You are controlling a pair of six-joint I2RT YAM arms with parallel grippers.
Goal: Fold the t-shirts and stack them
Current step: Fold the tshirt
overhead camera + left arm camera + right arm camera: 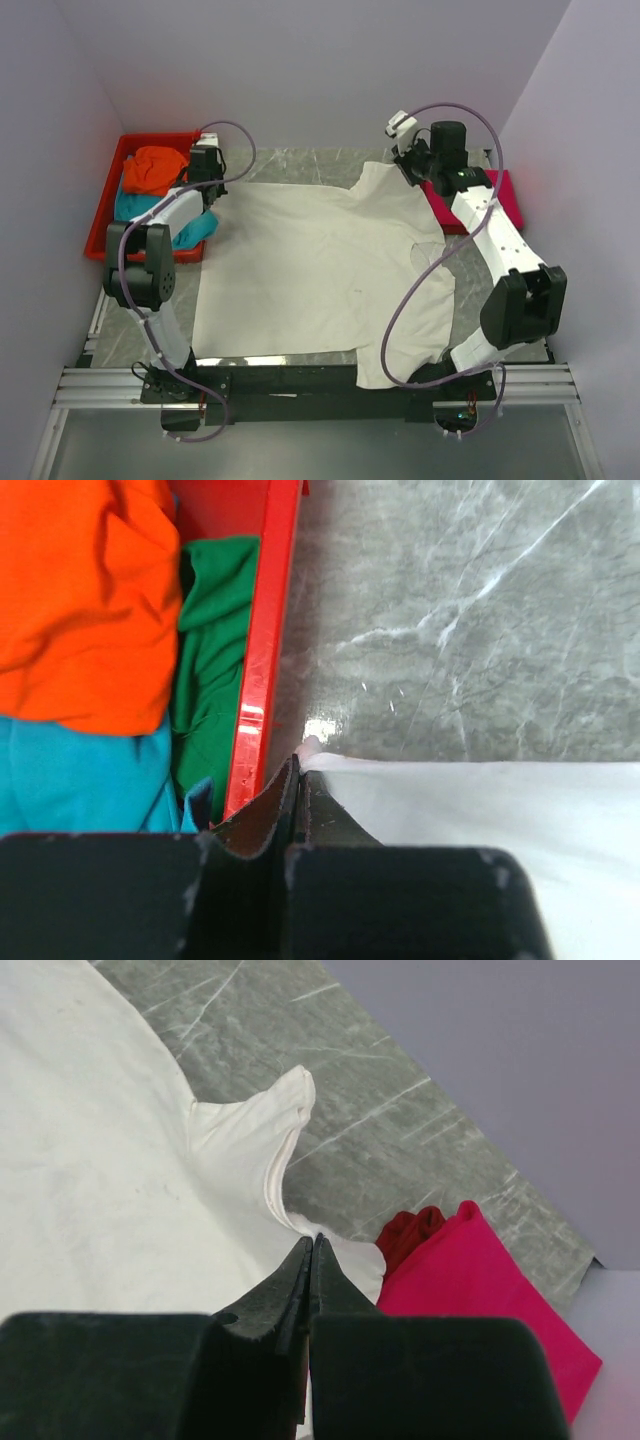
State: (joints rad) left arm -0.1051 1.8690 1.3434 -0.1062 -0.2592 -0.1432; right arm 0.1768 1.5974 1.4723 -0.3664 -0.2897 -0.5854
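Note:
A large cream-white t-shirt [320, 270] lies spread flat over the marble table. My left gripper [207, 185] is shut on its far-left corner [312, 750], next to the red tray. My right gripper [415, 165] is shut on the shirt's far-right sleeve. An orange shirt [155, 168] and a teal shirt [140, 208] lie in the tray; in the left wrist view a green cloth [215, 660] lies beside the orange shirt [80, 600]. A magenta-pink shirt [470, 1280] lies folded on a dark red one [405, 1230] at the far right.
The red plastic tray [105, 215] stands at the far left, its rim [262, 660] right beside my left gripper. Lilac walls close in the table on three sides. Purple cables loop over both arms. A black rail [300, 380] runs along the near edge.

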